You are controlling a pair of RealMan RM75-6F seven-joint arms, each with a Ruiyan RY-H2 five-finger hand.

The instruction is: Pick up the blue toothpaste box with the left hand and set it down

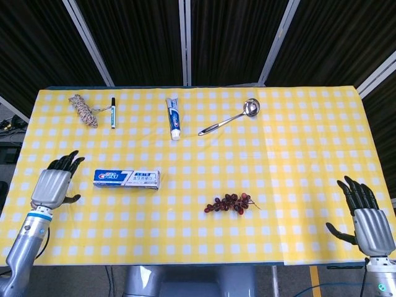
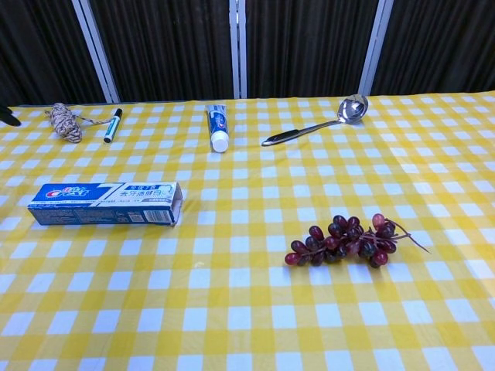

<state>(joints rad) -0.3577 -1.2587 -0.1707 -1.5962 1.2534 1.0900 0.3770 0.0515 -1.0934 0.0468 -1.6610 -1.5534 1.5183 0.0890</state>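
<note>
The blue toothpaste box (image 1: pixel 127 179) lies flat on the yellow checked cloth, left of centre; the chest view shows the box (image 2: pixel 106 203) with its long side facing me. My left hand (image 1: pixel 54 184) hovers just left of the box with its fingers spread, holding nothing and apart from the box. In the chest view only a dark fingertip (image 2: pixel 9 119) shows at the left edge. My right hand (image 1: pixel 367 221) stays at the table's front right corner, fingers apart and empty.
A bunch of dark grapes (image 1: pixel 230 203) lies right of the box. Along the far side lie a rope bundle (image 1: pixel 81 109), a marker (image 1: pixel 113 111), a toothpaste tube (image 1: pixel 174 116) and a metal ladle (image 1: pixel 230 116).
</note>
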